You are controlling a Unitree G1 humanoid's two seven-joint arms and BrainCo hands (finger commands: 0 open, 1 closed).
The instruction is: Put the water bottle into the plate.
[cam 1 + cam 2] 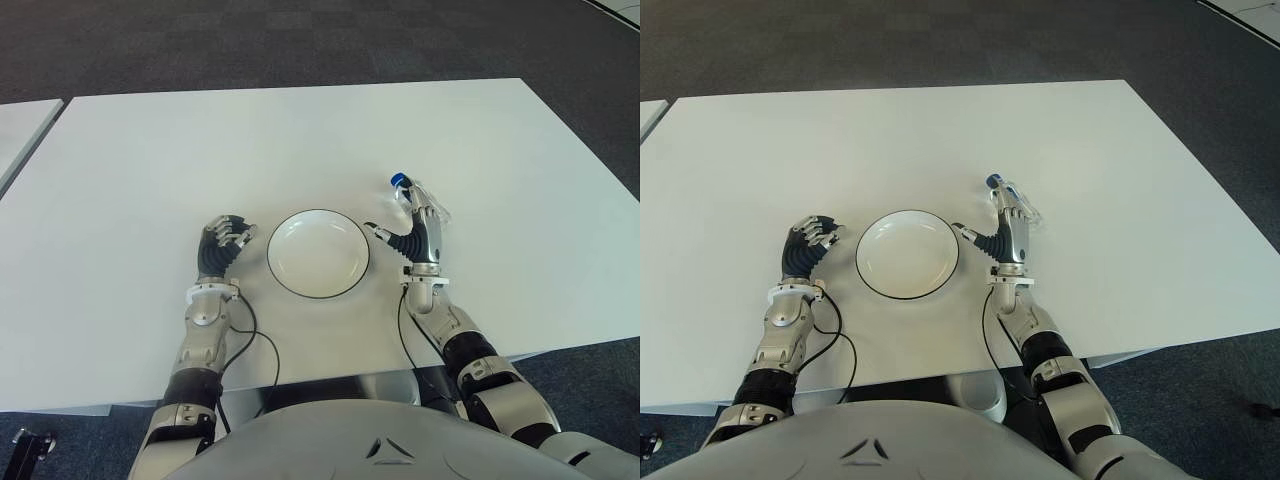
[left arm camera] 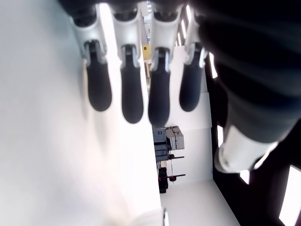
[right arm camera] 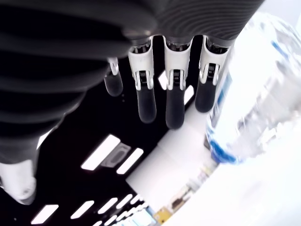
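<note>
A clear water bottle (image 1: pixel 441 211) with a blue cap (image 1: pixel 400 181) lies on the white table (image 1: pixel 300 140), to the right of the white, dark-rimmed plate (image 1: pixel 318 255). My right hand (image 1: pixel 420 235) stands over the bottle, fingers stretched along it and thumb pointing toward the plate. In the right wrist view the fingers (image 3: pixel 173 101) are straight and the bottle (image 3: pixel 254 108) sits beside them, not enclosed. My left hand (image 1: pixel 224 243) shows just left of the plate, fingers relaxed and holding nothing.
The plate holds nothing. A second white table's corner (image 1: pixel 20 130) shows at the far left. Dark carpet (image 1: pixel 300 40) lies beyond the table's far edge. A black cable (image 1: pixel 250 350) loops near the front edge by my left forearm.
</note>
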